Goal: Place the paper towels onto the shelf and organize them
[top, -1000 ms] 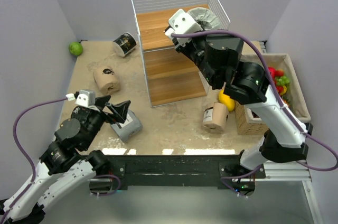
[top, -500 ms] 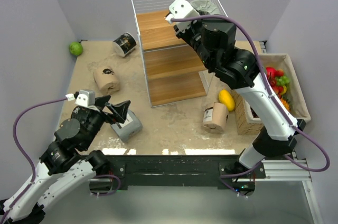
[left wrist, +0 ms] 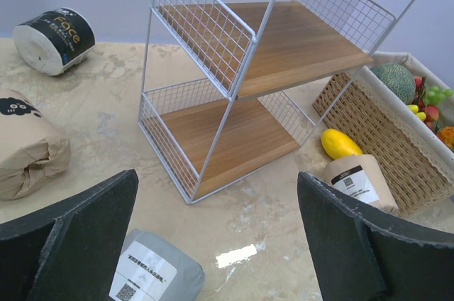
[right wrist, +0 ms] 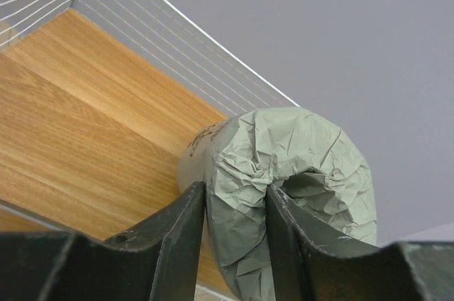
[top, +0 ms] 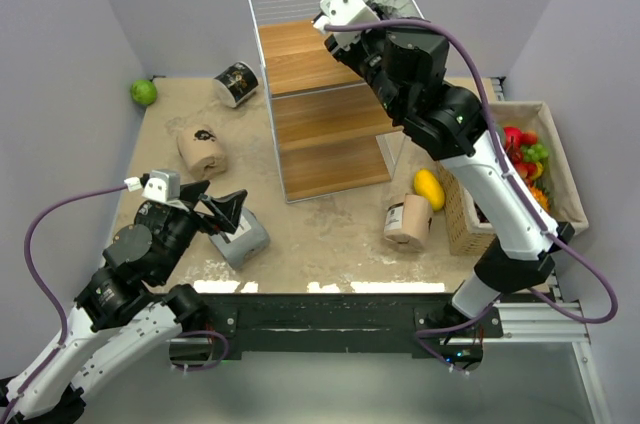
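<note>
Though masked by its own camera housing in top view, seen plainly from the wrist: right gripper [right wrist: 235,201] partly open and opening, releasing crumpled end fold of grey roll [right wrist: 298,166]. Roll at upper right of top view, on top board of shelf [top: 320,119], back right corner, close to wire side. Crumpled end facing wrist camera, long axis running away toward rear wire. Far end out of sight, underside cut off at frame bottom. Can't tell if fully resting on board.

Lower left of top view: left gripper [left wrist: 218,180] spread wide, empty, above second grey roll [left wrist: 152,272]. Lying on its side on table, label up, partly cut off at bottom edge.
</note>
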You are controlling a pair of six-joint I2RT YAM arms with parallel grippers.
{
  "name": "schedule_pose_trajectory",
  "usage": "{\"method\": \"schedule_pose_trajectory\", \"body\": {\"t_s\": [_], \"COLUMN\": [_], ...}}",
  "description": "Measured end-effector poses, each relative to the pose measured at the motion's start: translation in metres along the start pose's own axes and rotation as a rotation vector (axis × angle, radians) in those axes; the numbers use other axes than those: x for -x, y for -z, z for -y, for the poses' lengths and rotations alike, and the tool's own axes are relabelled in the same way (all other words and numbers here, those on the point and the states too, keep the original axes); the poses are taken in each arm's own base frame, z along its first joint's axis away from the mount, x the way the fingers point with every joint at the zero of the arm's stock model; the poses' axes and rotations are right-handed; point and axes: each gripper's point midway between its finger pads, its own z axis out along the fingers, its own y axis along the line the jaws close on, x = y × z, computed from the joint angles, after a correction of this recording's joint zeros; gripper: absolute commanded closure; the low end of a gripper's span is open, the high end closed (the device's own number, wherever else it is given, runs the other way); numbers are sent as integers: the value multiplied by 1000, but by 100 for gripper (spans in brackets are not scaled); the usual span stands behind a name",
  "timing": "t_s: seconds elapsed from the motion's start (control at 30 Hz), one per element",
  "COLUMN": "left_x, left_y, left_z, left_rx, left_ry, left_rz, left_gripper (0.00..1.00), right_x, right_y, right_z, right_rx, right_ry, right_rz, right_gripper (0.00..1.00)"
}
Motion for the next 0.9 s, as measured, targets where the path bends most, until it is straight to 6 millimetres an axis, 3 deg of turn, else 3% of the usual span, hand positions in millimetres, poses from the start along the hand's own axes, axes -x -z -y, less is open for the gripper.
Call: {"method": "schedule_pose_trajectory", "body": {"t_s": [0.33, 0.6, 0.73, 0.9], "left_x": [0, 0, -1, -3], "left_y": [0, 0, -1, -3], "left_z": [0, 0, 0, 0], "left_rx": [0, 0, 3, 7], "left_ry": [0, 0, -1, -5], "left_rz": [0, 0, -3, -13], "left_gripper": [0, 0, 0, 0], "right_x": [22, 23, 13, -21], "right_y": [2, 3, 11, 48], "right_z": [21, 21, 17, 11], "right_rx": [-59, -60, -42, -1], "right_ry": [-13, -42, -85, -176], "right_rz": [80, 83, 62, 6], "right_gripper": [42, 38, 36, 36]}}
